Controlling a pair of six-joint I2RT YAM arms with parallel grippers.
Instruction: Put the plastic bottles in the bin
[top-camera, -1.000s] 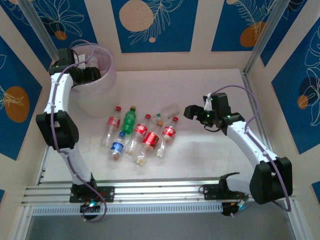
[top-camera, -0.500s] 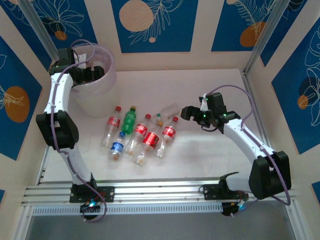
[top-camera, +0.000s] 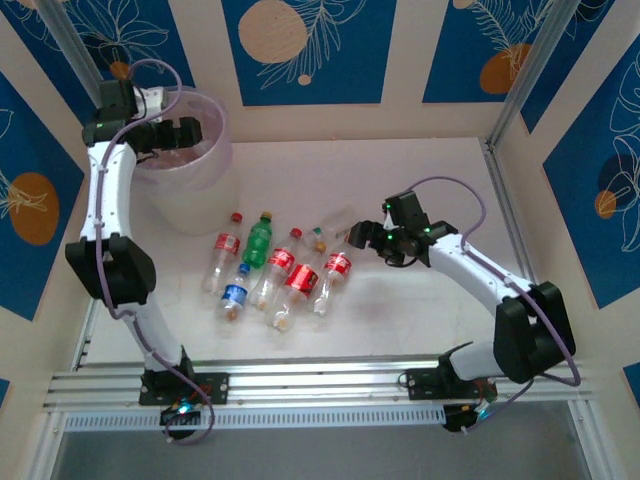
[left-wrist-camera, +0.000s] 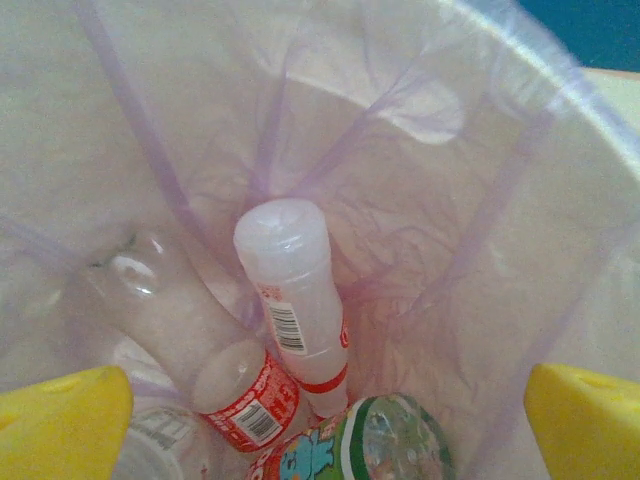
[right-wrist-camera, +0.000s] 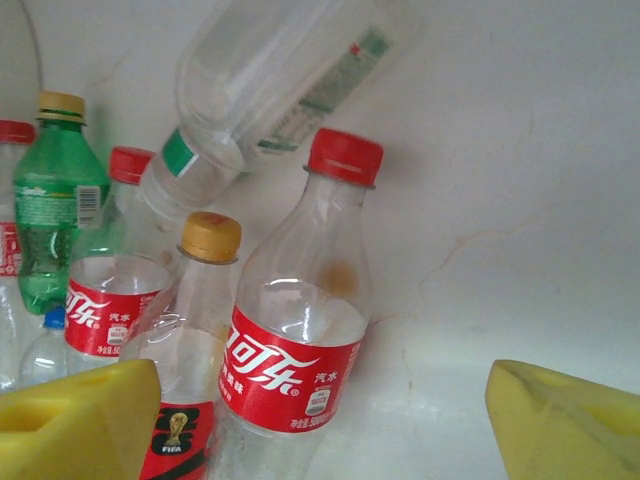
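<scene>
left end effector (top-camera: 190, 133) hovering spread and empty above the bin (top-camera: 215, 165), right end effector (top-camera: 361, 240) hanging spread, red-capped bottle (right-wrist-camera: 300, 340) lying just ahead of it

Left wrist view: the yellow pads (left-wrist-camera: 60, 415) of the left gripper (left-wrist-camera: 320, 425) are cut off by the lower corners. Inside the bin (left-wrist-camera: 560, 200), the green-banded bottle (left-wrist-camera: 385, 445) is cropped by the bottom edge, and the lower end of the inverted bottle (left-wrist-camera: 292, 290) is hidden among the others. Right wrist view: the right gripper (right-wrist-camera: 320, 420) has its pads cropped below, as is the base of the red-capped bottle (right-wrist-camera: 300, 340). One pad partly covers the yellow-capped bottle (right-wrist-camera: 195, 330), and the green-labelled clear bottle (right-wrist-camera: 270, 90) runs off the top edge. Top view: the left gripper masks part of the bin's interior, and label print is too small to read.
</scene>
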